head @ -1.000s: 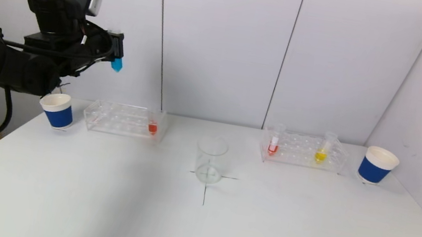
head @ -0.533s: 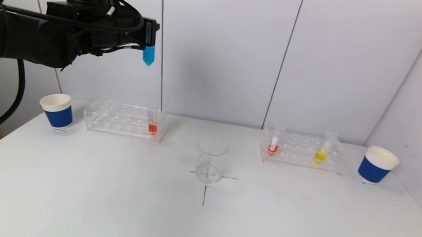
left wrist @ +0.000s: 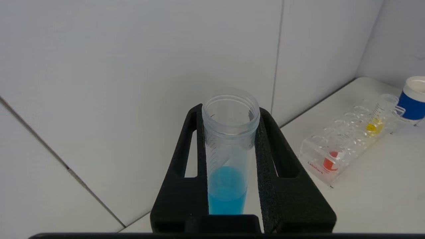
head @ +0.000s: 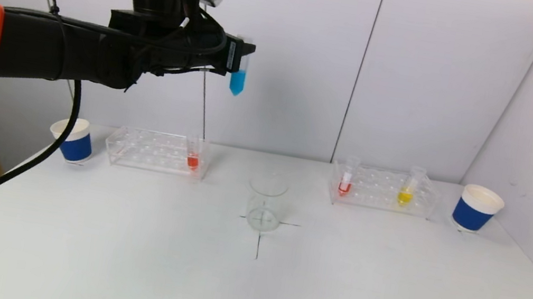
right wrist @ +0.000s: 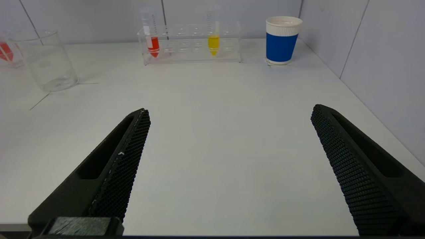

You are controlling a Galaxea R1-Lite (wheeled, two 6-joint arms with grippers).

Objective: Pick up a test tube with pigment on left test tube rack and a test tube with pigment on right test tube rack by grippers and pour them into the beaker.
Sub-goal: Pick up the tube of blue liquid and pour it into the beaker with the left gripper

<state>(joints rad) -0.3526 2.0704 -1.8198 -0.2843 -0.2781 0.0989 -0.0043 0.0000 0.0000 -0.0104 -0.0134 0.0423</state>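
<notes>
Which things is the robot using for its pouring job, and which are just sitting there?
For the job:
- left end effector holding blue test tube
- beaker
- yellow test tube
- right end effector, open, waiting

Just sitting:
- two blue paper cups

A white desk (head: 121, 255) fills the lower part of the head view, with grey wall panels (head: 289, 41) standing behind it and at 3 o'clock. A black cross (head: 259, 239) is marked near the desk's centre, its long arm running toward 6 o'clock. At 9 o'clock from the cross, near the desk's far edge, stands a blue paper cup with a white rim (head: 70, 140). A second blue-and-white paper cup (head: 476, 208) stands upright at 3 o'clock, close to the side wall.
</notes>
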